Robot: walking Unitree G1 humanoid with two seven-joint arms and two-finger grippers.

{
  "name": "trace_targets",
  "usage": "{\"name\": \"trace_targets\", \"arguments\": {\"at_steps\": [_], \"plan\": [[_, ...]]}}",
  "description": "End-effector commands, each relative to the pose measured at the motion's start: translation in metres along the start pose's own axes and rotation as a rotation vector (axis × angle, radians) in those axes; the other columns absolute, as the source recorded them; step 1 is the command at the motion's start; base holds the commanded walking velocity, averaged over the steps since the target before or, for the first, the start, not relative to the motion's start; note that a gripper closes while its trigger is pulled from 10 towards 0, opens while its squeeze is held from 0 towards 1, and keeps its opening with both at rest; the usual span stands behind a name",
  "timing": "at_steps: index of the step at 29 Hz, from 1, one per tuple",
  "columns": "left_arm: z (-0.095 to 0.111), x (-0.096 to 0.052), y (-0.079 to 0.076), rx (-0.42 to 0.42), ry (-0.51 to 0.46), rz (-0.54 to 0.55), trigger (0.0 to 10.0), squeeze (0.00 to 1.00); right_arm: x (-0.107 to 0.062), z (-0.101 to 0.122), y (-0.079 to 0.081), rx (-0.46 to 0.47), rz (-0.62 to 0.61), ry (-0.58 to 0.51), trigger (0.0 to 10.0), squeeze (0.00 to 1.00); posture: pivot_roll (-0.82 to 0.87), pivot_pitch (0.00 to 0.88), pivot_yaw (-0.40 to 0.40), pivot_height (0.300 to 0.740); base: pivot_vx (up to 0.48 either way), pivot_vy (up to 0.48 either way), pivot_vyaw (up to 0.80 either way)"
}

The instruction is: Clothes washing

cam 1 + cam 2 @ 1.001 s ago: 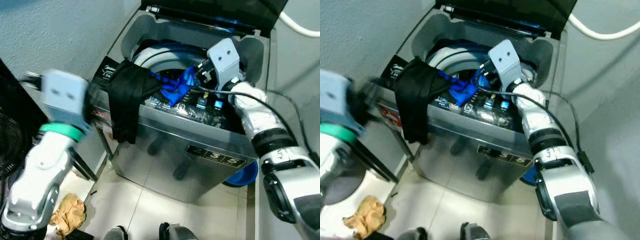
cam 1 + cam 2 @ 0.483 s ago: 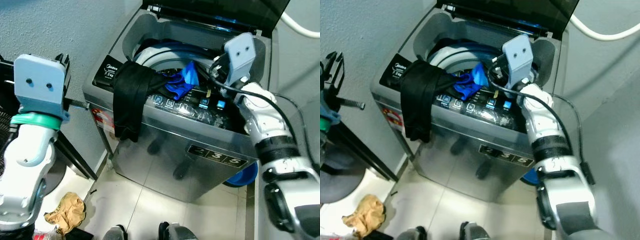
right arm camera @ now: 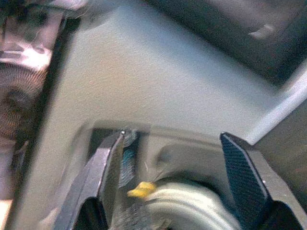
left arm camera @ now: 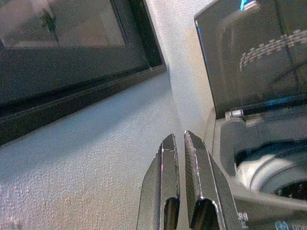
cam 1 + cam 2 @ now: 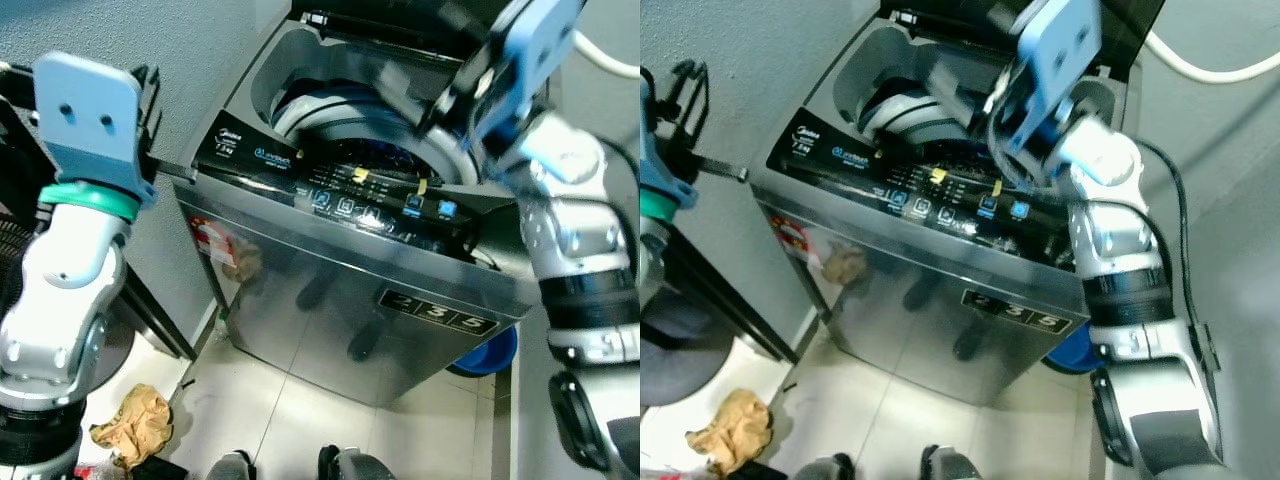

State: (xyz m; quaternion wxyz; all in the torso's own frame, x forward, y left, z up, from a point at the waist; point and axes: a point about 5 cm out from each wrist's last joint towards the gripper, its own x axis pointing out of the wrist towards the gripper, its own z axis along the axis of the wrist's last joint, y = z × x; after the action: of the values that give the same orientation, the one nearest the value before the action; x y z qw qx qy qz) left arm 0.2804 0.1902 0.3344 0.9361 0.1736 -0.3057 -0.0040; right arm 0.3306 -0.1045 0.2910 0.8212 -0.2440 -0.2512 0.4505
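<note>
The silver top-loading washing machine (image 5: 350, 290) stands lid-up before us, its drum mouth (image 5: 350, 130) open. We judge loading done — closing the lid comes next. Right tool (image 3: 172, 177) hovers above, spread wide, empty; left tool (image 4: 184, 191) pinched, empty, by the wall.

A crumpled tan rag (image 5: 132, 425) lies on the pale tiled floor (image 5: 300, 430) by the wall (image 5: 150, 40). A blue tub (image 5: 487, 352), perhaps a basin, sits low at the right, and a white hose (image 5: 1200, 65) curves above.
</note>
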Motion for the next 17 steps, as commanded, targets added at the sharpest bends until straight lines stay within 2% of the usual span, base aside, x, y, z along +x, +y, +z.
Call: {"name": "trace_targets", "arguments": {"at_steps": [1,4,8,9,11,12,13,15,17], "plan": [[-0.001,0.000,0.001,-0.009,-0.002,-0.009,10.0,0.00,0.003,-0.004,0.005,-0.035,0.015,0.033,10.0,0.00,0.07,0.103,-0.001,0.740,0.000,0.000,0.00],[-0.001,0.001,-0.003,-0.017,-0.003,-0.022,10.0,0.00,0.011,-0.012,0.008,0.018,-0.066,0.024,10.0,0.00,0.09,0.108,-0.002,0.740,0.000,0.000,0.00],[-0.001,0.000,-0.004,-0.018,-0.002,-0.026,10.0,0.00,0.012,-0.012,0.007,0.037,-0.093,0.015,10.0,0.00,0.09,0.109,-0.002,0.740,0.000,0.000,0.00],[-0.005,-0.001,-0.006,-0.015,0.011,-0.035,10.0,0.00,0.012,-0.012,0.000,0.074,-0.184,-0.001,10.0,0.00,0.08,0.111,-0.001,0.740,0.000,0.000,0.00],[-0.005,-0.001,-0.006,-0.015,0.011,-0.035,10.0,0.00,0.012,-0.012,0.000,0.074,-0.184,-0.001,10.0,0.00,0.08,0.111,-0.001,0.740,0.000,0.000,0.00],[-0.011,-0.002,-0.008,-0.027,0.037,-0.041,10.0,0.00,0.009,-0.011,-0.012,0.145,-0.363,-0.033,10.0,0.00,0.08,0.112,0.006,0.740,0.000,0.000,0.00],[-0.016,-0.003,-0.011,-0.061,0.060,-0.042,10.0,0.00,0.001,-0.008,-0.026,0.226,-0.599,-0.085,10.0,0.00,0.07,0.111,0.012,0.740,0.000,0.000,0.00],[-0.022,-0.003,-0.016,-0.106,0.084,-0.047,10.0,0.00,-0.016,-0.004,-0.042,0.322,-0.909,-0.163,10.0,0.00,0.07,0.106,0.021,0.740,0.000,0.000,0.00],[-0.025,0.000,-0.019,-0.117,0.086,-0.055,10.0,0.00,-0.025,0.002,-0.046,0.331,-1.031,-0.215,10.0,0.00,0.07,0.106,0.021,0.740,0.000,0.000,0.00]]}}
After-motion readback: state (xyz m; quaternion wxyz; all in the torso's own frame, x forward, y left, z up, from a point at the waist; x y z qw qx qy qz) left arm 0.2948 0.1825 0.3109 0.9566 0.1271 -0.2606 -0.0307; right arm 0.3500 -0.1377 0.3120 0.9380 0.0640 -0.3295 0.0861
